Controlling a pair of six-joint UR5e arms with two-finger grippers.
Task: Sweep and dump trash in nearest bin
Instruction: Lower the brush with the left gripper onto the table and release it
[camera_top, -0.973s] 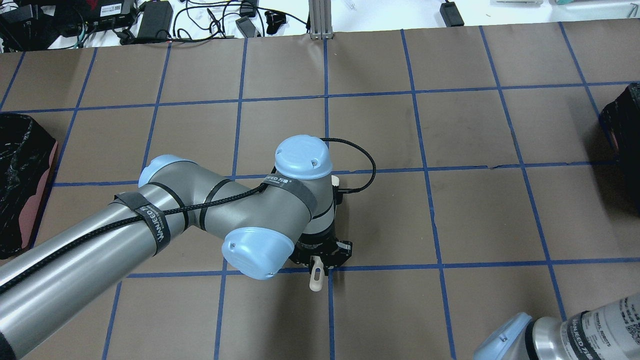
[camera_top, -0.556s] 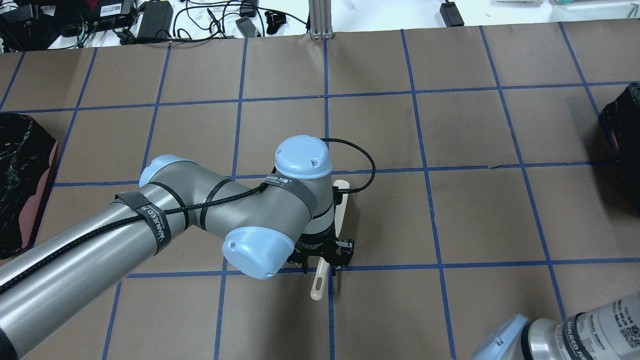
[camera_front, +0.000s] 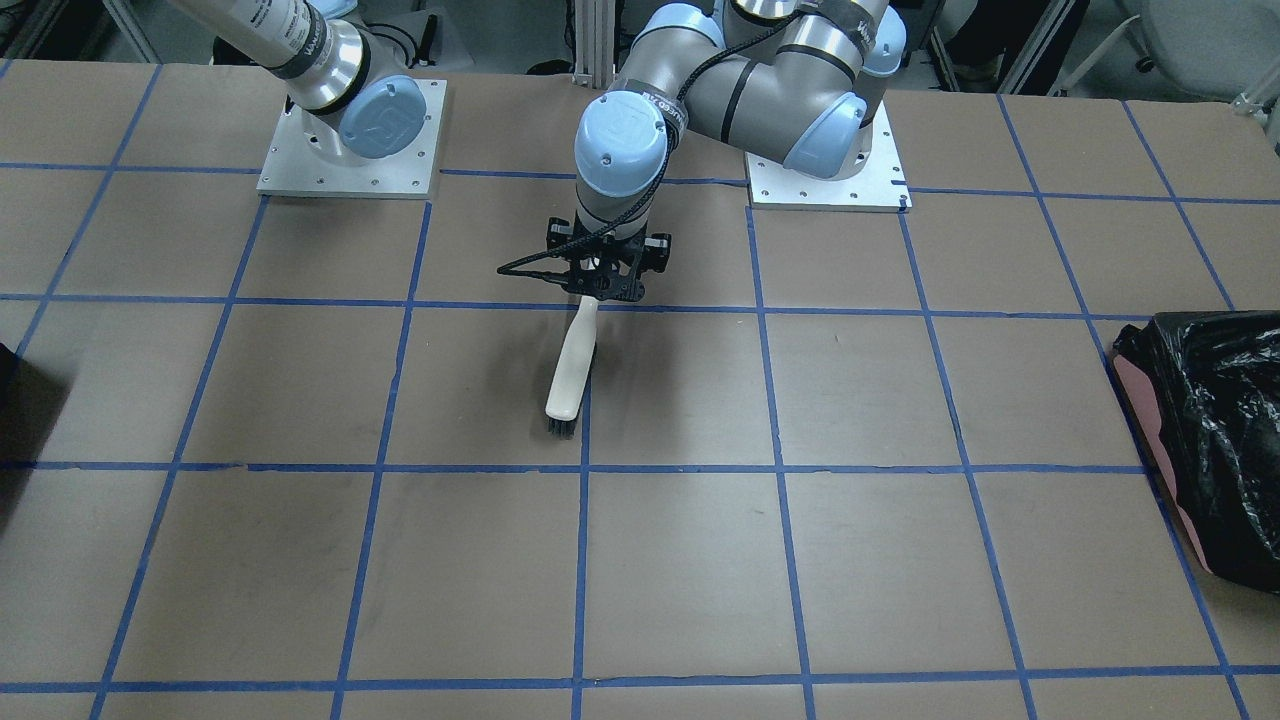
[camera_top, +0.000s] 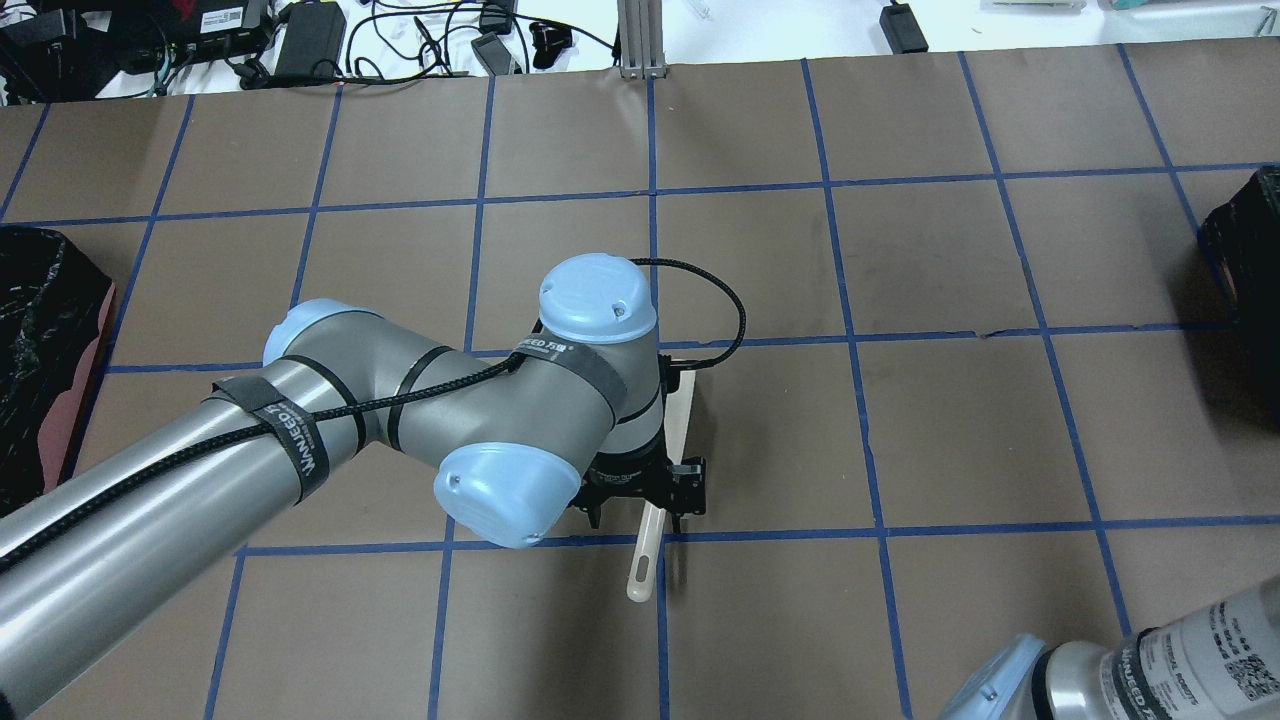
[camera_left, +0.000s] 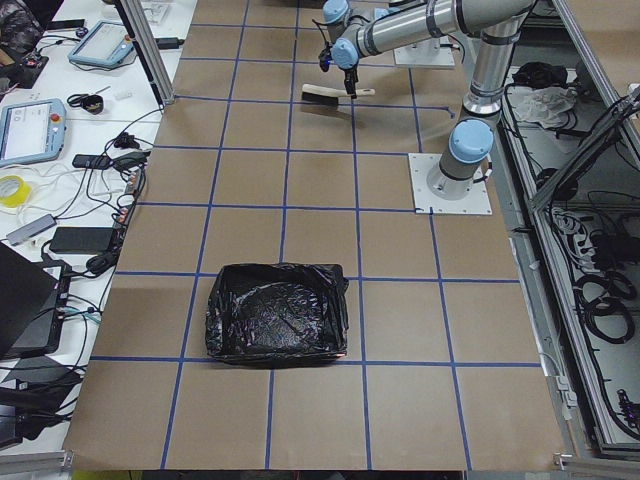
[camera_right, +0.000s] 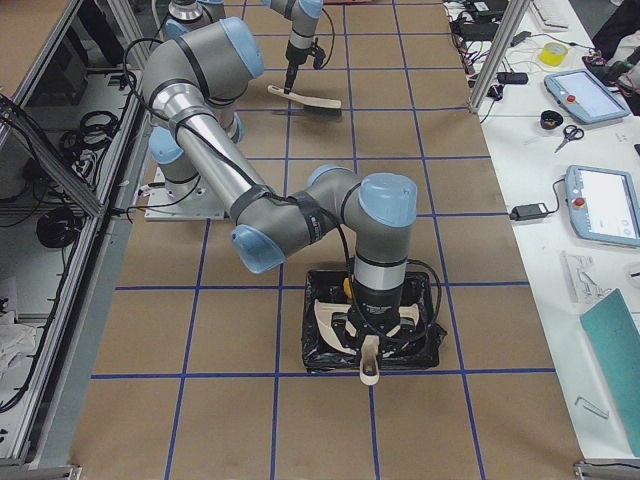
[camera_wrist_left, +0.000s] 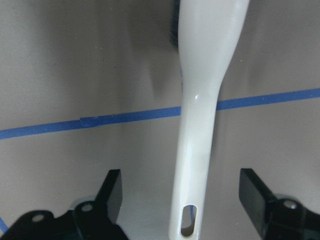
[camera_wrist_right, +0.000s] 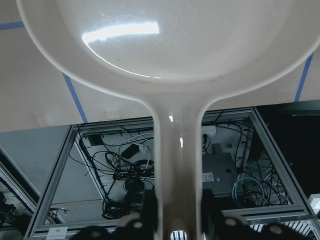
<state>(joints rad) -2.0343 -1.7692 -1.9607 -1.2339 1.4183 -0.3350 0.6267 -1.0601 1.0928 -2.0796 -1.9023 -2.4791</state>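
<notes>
The cream brush (camera_front: 573, 365) lies flat on the table, bristles toward the far side from the robot. My left gripper (camera_front: 600, 288) hovers over its handle end. In the left wrist view the gripper (camera_wrist_left: 181, 187) is open, its fingers wide on either side of the handle (camera_wrist_left: 197, 145) without touching it. My right gripper (camera_wrist_right: 177, 220) is shut on the handle of the cream dustpan (camera_wrist_right: 170, 40). In the exterior right view the dustpan (camera_right: 325, 318) hangs over the black-lined bin (camera_right: 425, 330) at the table's edge. A yellow bit of trash shows in the bin in that view.
A second black-lined bin (camera_front: 1215, 440) stands at the table's end on my left side, also in the overhead view (camera_top: 40, 360). Blue tape lines grid the brown table (camera_front: 700, 560). Cables and devices lie beyond the far edge (camera_top: 300, 40).
My left gripper has opened and let go of the brush, which now lies flat with more of its handle showing. The left wrist has drawn slightly away from the near edge.
</notes>
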